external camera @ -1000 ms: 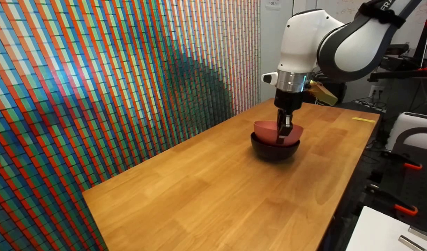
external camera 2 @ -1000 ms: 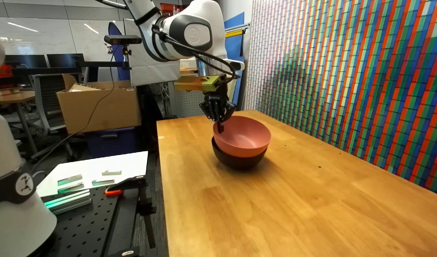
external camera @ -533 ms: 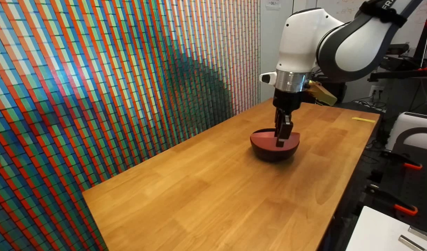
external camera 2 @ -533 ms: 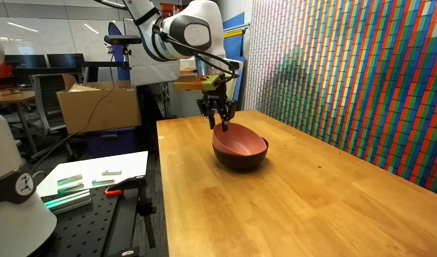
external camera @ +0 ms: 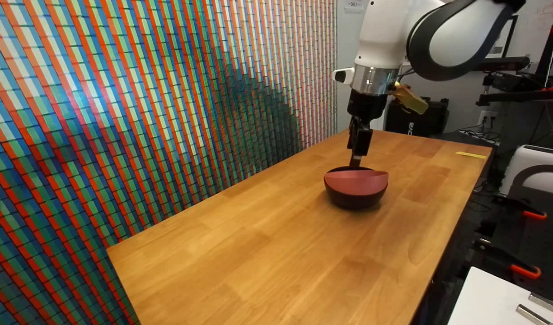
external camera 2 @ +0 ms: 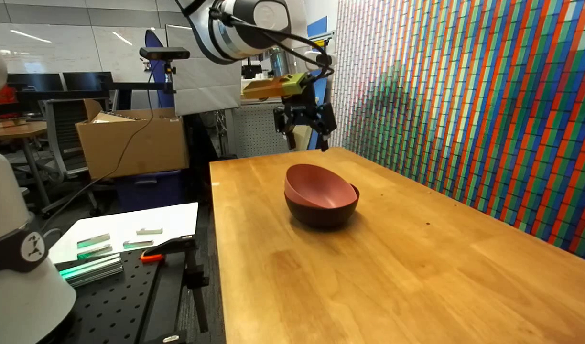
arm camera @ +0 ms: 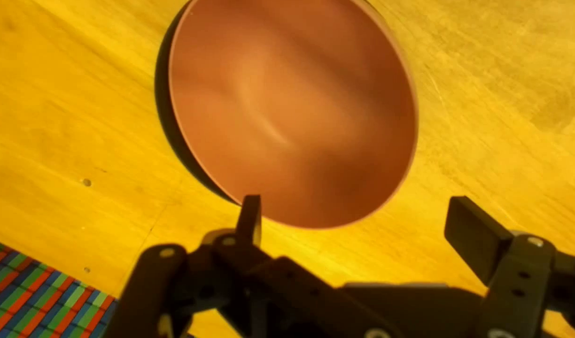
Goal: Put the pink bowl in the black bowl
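Observation:
The pink bowl (external camera: pixel 358 183) rests inside the black bowl (external camera: pixel 355 201) on the wooden table. It sits tilted: in an exterior view the pink bowl (external camera 2: pixel 323 186) has one side of its rim standing well above the black bowl (external camera 2: pixel 321 217). From above, in the wrist view, the pink bowl (arm camera: pixel 292 108) covers most of the black bowl (arm camera: pixel 167 112), whose dark edge shows along one side. My gripper (external camera 2: pixel 308 144) hangs above and behind the bowls, apart from them. Its fingers (arm camera: pixel 475 234) are spread wide with nothing between them.
The wooden table (external camera 2: pixel 393 277) runs along a colourful tiled wall (external camera: pixel 168 113). Beside its other long edge stands a low white board (external camera 2: pixel 135 224) with small metal pieces on it. A strip of yellow tape (external camera: pixel 470 155) lies near the table's far corner.
My gripper has opened and let go of the pink bowl's rim. The pink bowl has settled lower into the black bowl, and the gripper has risen away from both.

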{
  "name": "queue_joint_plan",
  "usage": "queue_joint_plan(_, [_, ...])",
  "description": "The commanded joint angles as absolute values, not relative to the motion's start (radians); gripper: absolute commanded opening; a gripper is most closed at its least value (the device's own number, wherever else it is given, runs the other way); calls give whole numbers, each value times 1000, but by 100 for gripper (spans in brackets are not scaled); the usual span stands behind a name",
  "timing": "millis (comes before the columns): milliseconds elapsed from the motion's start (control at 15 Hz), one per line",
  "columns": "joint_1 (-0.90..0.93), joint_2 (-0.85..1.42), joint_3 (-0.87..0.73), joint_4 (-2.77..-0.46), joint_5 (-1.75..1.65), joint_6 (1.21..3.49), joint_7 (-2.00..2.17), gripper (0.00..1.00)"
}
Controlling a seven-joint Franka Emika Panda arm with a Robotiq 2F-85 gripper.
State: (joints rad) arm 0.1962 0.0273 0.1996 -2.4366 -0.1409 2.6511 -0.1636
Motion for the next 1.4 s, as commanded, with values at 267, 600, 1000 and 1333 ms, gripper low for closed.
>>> queue_joint_plan(267, [129,-48,125,-2316,-138,2493,-145,100])
queue_joint_plan(600, [64,-31,61,-2198,-101,2357,-67,100])
queue_joint_plan(1000, [31,-27,30,-2094,-38,2227,-31,100])
queue_joint_plan(1333, [32,-35,33,-2100,-55,2217,-26,100])
